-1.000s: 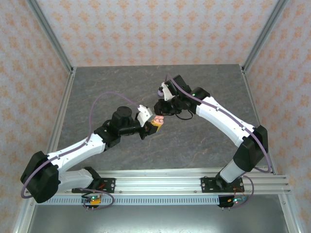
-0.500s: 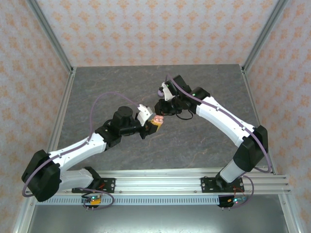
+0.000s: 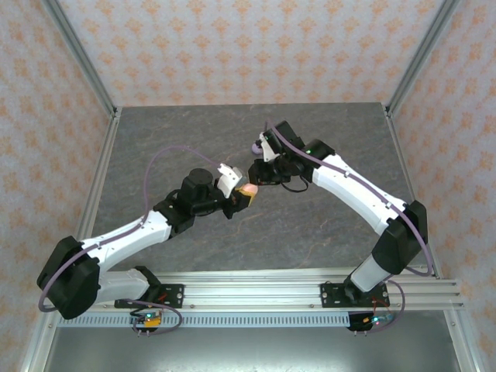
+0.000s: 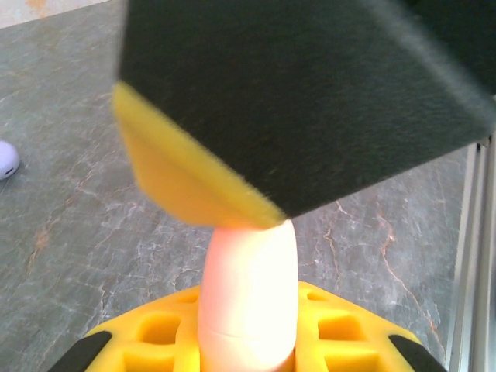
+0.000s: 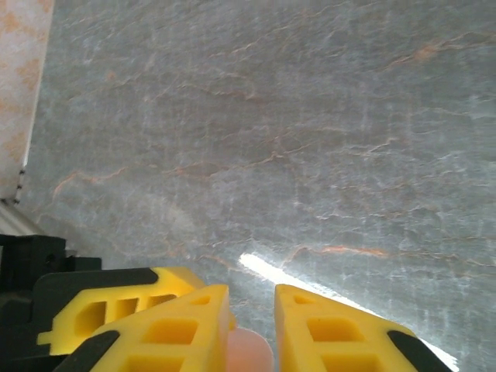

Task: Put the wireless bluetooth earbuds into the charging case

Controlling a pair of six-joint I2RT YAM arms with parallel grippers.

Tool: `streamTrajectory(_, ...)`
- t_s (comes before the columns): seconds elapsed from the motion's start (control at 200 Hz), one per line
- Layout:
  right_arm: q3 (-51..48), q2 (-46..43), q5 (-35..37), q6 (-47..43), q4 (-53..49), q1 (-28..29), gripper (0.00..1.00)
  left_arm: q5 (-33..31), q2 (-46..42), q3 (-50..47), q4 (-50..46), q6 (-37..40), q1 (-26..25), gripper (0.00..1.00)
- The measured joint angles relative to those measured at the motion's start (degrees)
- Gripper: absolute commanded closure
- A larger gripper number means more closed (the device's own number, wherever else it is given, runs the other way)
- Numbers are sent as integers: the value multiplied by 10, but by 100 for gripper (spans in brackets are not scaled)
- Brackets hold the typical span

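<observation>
Centrally, above the grey table (image 3: 194, 139), a pale pink case (image 4: 248, 287) is held off the surface by the left gripper (image 3: 240, 197). Its yellow fingers are closed on the lower part, so the case stands upright and its top is offered to the other arm. It is judged that the case is lifted and steadied this way so that it can be worked on from the far right without sliding on the smooth surface. The right gripper (image 5: 253, 318) is set against that top. Its jaws are narrowly apart, a pink curve is seen in the gap, and one yellow pad (image 4: 186, 186) is laid on the case's upper end. Whether the case is pinched or merely pressed cannot be told. The case is seen as a smooth, glossy, rounded shell, narrow edge-on, with a faint seam near its base. Whether any earbud is seated inside cannot be told. The fingers are moulded in hard yellow plastic with open rectangular pockets and are backed by matt black blocks. The table is patterned like grey marble with rust veins and is faintly reflective. At the left edge of the left wrist view a small pale lilac piece (image 4: 5, 158) is seen lying on the table, with too little of it in frame to be named.
</observation>
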Motion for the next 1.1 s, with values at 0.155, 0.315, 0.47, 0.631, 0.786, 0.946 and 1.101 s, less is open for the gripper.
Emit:
streamTrajectory(0.155, -43, -39, 40, 29, 7, -34, 72, -27, 29, 9, 13, -73, 29, 90)
streamTrajectory(0.315, -103, -96, 71, 59, 21, -95, 71, -46, 84, 44, 12, -151, 56, 90)
streamTrajectory(0.47, -143, -130, 90, 77, 28, -131, 71, -57, 139, 95, -21, -224, 70, 88)
streamTrajectory(0.631, -167, -138, 101, 82, 30, -140, 71, -51, 212, 148, -48, -294, 95, 89)
streamTrajectory(0.786, -175, -138, 104, 82, 31, -140, 71, -35, 290, 189, -62, -344, 101, 88)
streamTrajectory(0.946, -183, -138, 108, 82, 31, -140, 71, -19, 363, 241, -78, -374, 101, 89)
streamTrajectory(1.101, -190, -138, 108, 82, 31, -140, 70, -6, 418, 294, -89, -388, 101, 89)
